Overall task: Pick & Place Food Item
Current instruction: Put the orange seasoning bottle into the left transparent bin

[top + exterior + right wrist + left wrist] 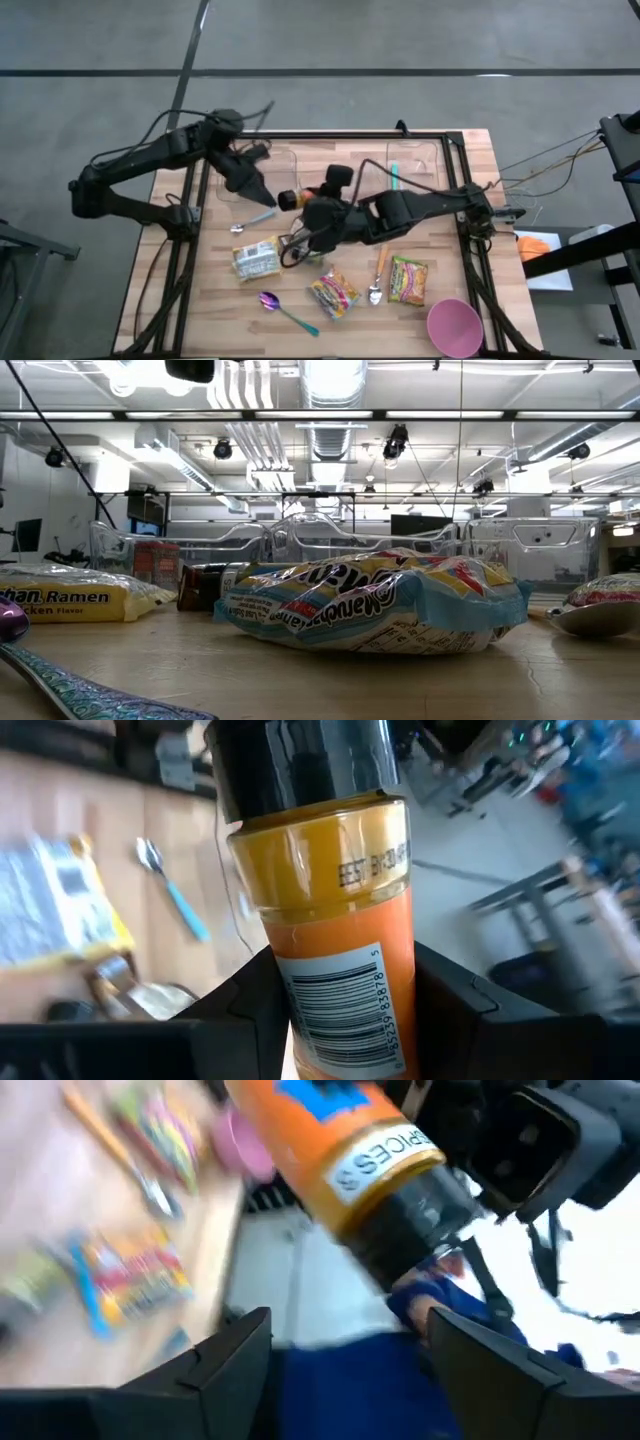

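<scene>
The right pincer is clamped on the lower body of an orange plastic spice bottle with a black cap, its two dark fingers pressed against either side of the barcode label; the right arm reaches high above the wooden desk toward its middle; the left pincer stands open just short of the bottle's black cap, fingers spread and holding nothing; the left arm bends in from the desk's far left corner.

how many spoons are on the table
3: a blue-handled spoon near the left gripper, a purple spoon at the front edge, a wooden-handled spoon between the snack packets. More may be hidden under the arms.
</scene>
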Robot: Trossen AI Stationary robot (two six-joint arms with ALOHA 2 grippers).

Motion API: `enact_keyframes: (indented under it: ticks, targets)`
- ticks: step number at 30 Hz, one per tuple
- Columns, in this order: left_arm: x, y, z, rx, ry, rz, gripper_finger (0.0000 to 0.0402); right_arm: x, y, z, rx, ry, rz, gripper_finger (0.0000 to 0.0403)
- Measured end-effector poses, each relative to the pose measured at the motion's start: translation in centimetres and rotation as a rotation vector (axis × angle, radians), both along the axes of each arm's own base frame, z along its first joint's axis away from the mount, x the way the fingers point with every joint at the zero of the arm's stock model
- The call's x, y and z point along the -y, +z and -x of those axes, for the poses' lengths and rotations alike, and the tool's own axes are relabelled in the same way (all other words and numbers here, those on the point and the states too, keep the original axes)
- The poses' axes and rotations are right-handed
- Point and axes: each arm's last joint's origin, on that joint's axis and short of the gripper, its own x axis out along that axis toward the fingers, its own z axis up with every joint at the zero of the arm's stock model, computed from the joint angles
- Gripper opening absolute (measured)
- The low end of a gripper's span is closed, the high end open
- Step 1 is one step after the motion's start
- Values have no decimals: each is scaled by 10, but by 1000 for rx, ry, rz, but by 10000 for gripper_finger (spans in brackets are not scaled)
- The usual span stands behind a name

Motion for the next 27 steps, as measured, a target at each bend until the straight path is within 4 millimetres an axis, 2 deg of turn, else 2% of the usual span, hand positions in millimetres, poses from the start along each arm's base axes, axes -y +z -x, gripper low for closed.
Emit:
enact_keyframes:
  ticks: [4,7,11,16,19,23,27]
  targets:
    - [-1,16,17,164,113,-227,246,4,20,15,130,-44,-134,148]
    - [-1,32,27,300,273,-458,231,6,40,24,266,-53,-251,148]
    - [3,54,26,518,440,-655,222,9,67,37,427,-17,-370,148]
    - [9,71,15,769,446,-729,224,12,89,51,535,26,-434,148]
    - [8,76,11,843,460,-763,236,15,98,61,563,32,-444,148]
    - [8,71,-3,863,431,-781,267,19,105,69,583,33,-453,148]
    - [11,61,-23,850,380,-805,301,22,101,65,554,37,-451,148]
